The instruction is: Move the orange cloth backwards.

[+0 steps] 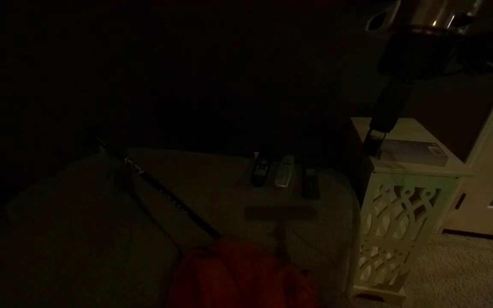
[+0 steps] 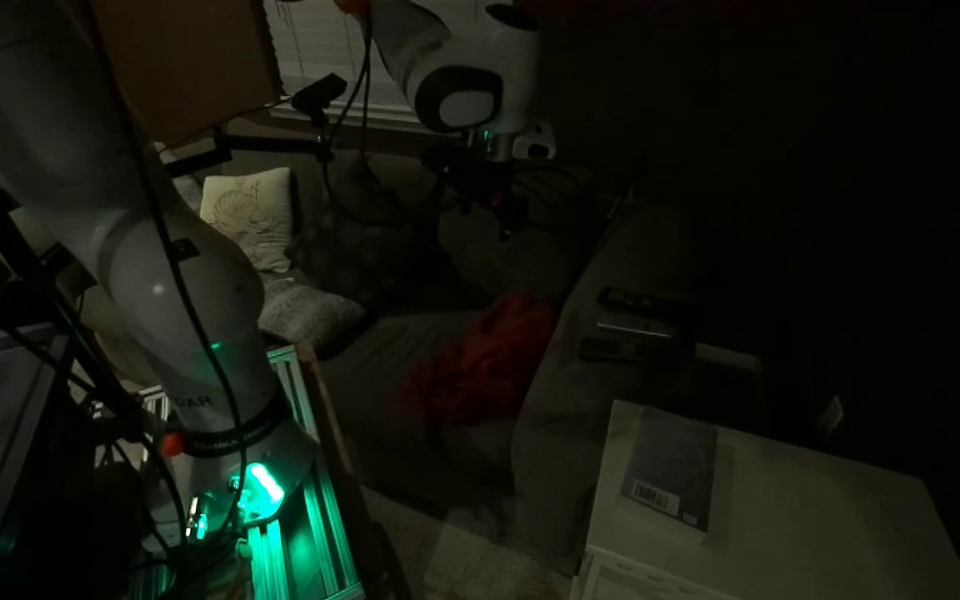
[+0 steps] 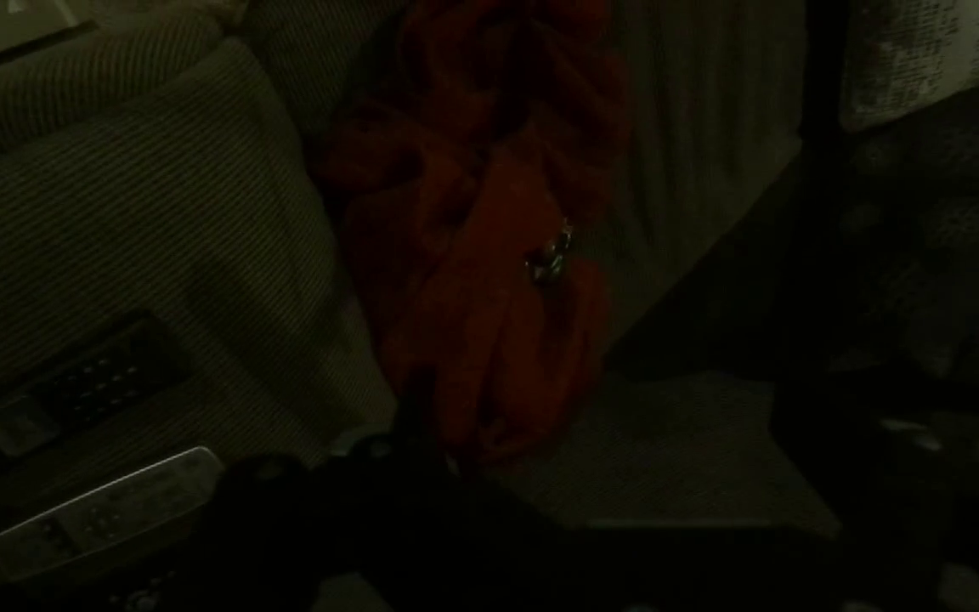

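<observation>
Wrist view: orange cloth (image 3: 472, 263) runs lengthwise top to bottom; fingers (image 1: 373, 146) off it, spread unclear.

claw (image 1: 374, 148) well apart from orange cloth (image 1: 242, 276)

In dim light I face a fabric couch (image 2: 372, 367). An orange cloth (image 2: 484, 358) lies crumpled on it. Just beside the cloth rises the armrest (image 2: 563, 417), bearing three remotes (image 1: 284, 172) in a row, the middle one silvery. On the cloth's opposite side I find a pale cushion (image 2: 247, 217), a dark spotted cushion (image 2: 355, 237) and a mottled grey cushion (image 2: 309, 312).
</observation>
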Motion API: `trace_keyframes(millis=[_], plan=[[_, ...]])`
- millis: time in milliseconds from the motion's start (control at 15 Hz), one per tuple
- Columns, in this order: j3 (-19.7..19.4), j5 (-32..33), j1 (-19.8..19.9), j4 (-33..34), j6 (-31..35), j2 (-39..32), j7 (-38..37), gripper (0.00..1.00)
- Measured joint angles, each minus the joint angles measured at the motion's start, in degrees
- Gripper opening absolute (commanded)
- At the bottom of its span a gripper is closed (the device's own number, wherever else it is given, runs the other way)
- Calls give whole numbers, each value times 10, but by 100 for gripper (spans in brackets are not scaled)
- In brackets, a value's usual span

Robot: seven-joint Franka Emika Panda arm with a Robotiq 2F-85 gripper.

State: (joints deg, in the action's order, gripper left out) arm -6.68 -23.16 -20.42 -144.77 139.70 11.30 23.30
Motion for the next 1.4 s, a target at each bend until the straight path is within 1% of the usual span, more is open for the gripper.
trace_keyframes(millis=[133,200,267,400,533,600,800,933,1067,1200,1333,1400], plan=[[-2,0,0,8,-5,-6,2,100],[5,-2,7,9,-2,-7,-1,100],[16,-13,14,9,3,-11,-1,100],[38,-60,16,13,21,-40,7,100],[70,-112,15,30,44,-93,26,100],[89,-129,16,44,56,-125,29,100],[144,-125,21,97,86,-224,15,100],[176,-125,38,139,82,-285,21,100],[204,-125,71,172,64,-323,45,100],[219,-125,101,186,40,-326,68,100],[224,-125,112,189,34,-324,73,100],[228,-131,116,191,36,-327,62,100]])
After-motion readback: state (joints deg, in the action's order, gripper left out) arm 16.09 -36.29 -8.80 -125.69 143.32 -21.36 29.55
